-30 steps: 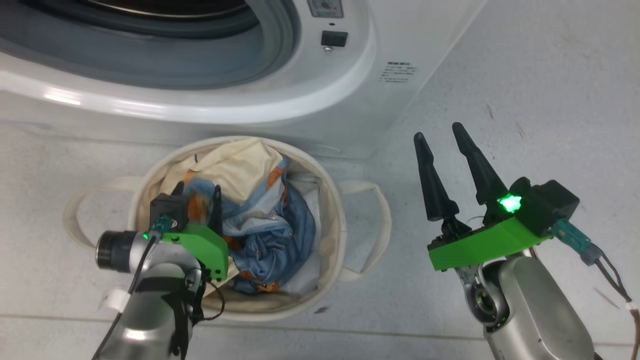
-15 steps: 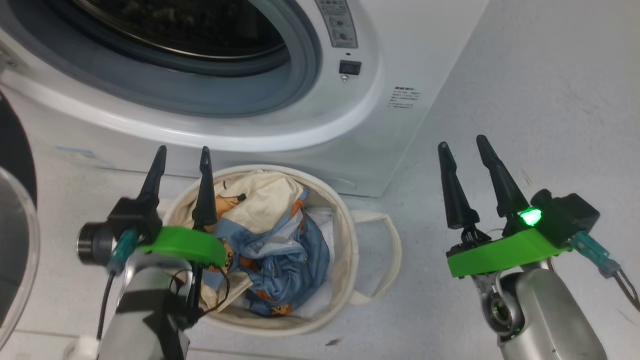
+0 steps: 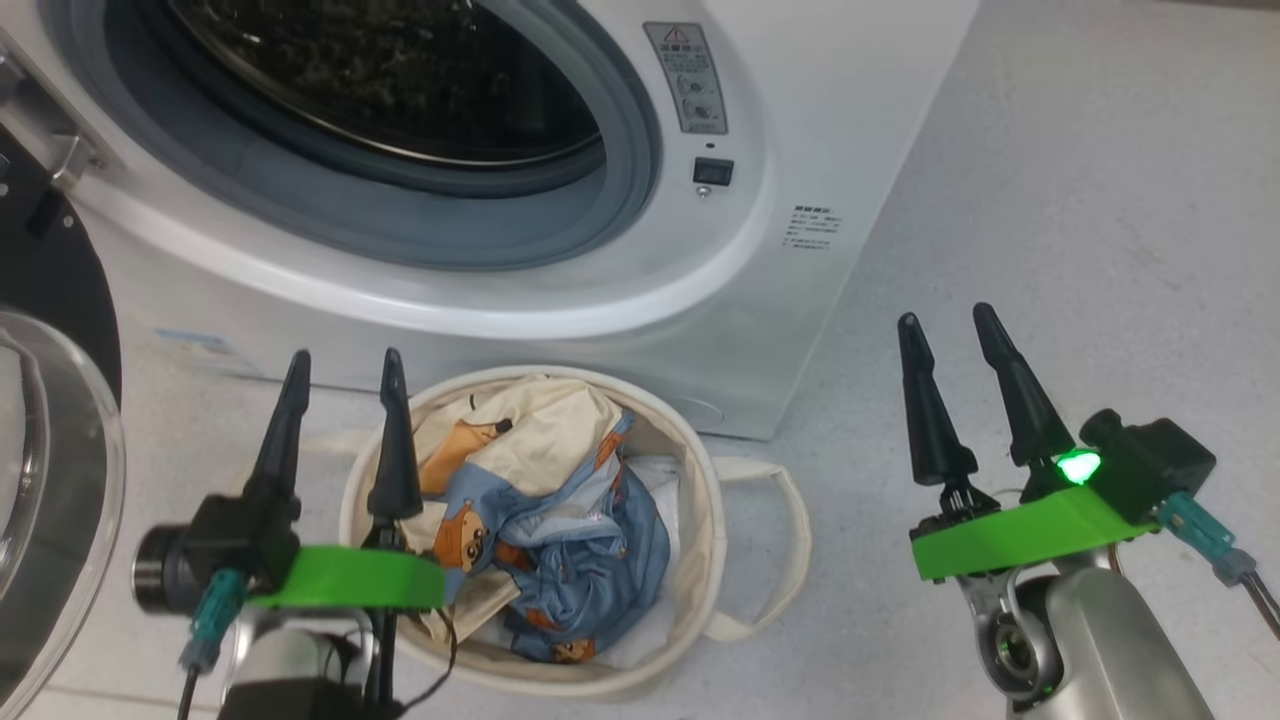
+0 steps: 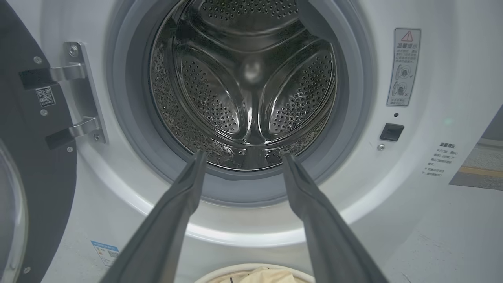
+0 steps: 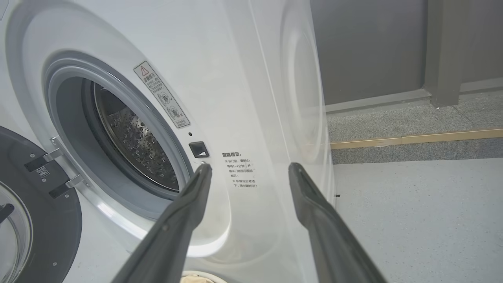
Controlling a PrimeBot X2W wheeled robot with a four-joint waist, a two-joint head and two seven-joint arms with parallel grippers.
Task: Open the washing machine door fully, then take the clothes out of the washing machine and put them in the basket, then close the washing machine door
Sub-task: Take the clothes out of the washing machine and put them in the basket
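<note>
Crumpled bear-print clothes [image 3: 570,530] are sitting in the round canvas basket [image 3: 700,540]; left end effector [image 3: 345,352] and right end effector [image 3: 946,312] are hovering released, pointing forward.

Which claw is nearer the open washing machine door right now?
Left. The left claw hangs open right beside the washing machine door, by the left rim of the basket. The right claw is open on the basket's far side, off the machine's right corner.

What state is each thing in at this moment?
washing machine door, swung open to the left.
washing machine drum, no clothes seen inside.
basket, upright on the floor.
clothes, piled in the basket.
left gripper, jaws open, empty.
right gripper, jaws open, empty.
</note>
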